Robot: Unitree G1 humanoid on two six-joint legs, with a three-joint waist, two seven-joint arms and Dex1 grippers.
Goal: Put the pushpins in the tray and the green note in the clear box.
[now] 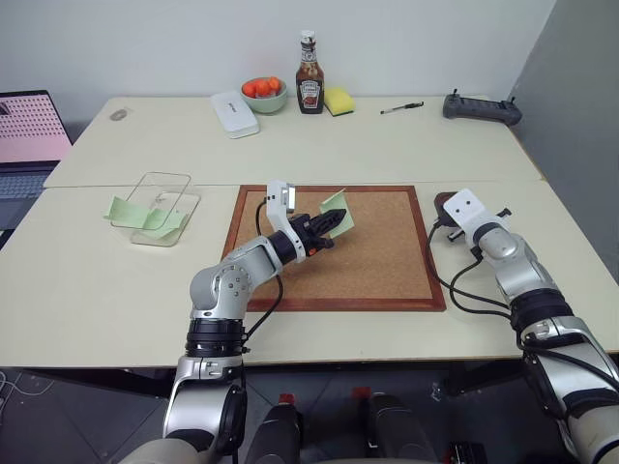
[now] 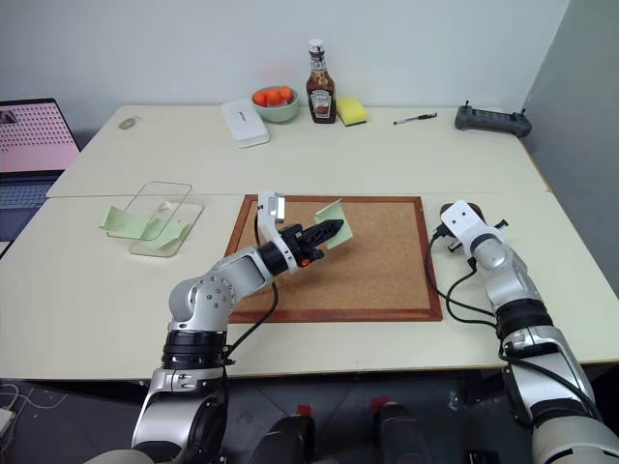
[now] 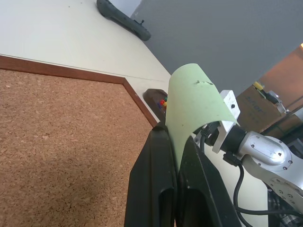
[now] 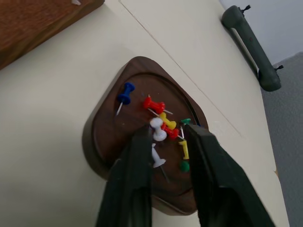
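Above the corkboard (image 1: 377, 253), the green note (image 1: 336, 213) stands pinched at its lower edge by the left gripper (image 1: 334, 221), whose two black fingers are clamped flat on the paper. The note rises up and away from the fingertips, curling over at the top, so its long run stands across the line of the fingers. It hangs clear of the cork, not touching it.

The clear box (image 1: 160, 206) lies well apart on the table's left side, with other pale green paper in and under it. The carry there looks like the chief risk: the paper is thin and held by one edge only, so a quick swing could fold it, or let it slip from the pinch. On release it may also cling to a finger or drape over the box's wall instead of dropping inside.

At the board's right edge sits the tray (image 4: 109, 137), dark brown, holding the pushpins (image 4: 161, 130), among them blue, red, white, yellow and green, in a loose heap. The right gripper (image 4: 168, 142) hovers over them with its fingers parted and nothing between them. Any dip or sideways brush from here could flick the light pins over the shallow rim onto the table, and a nudge could shift the tray itself.
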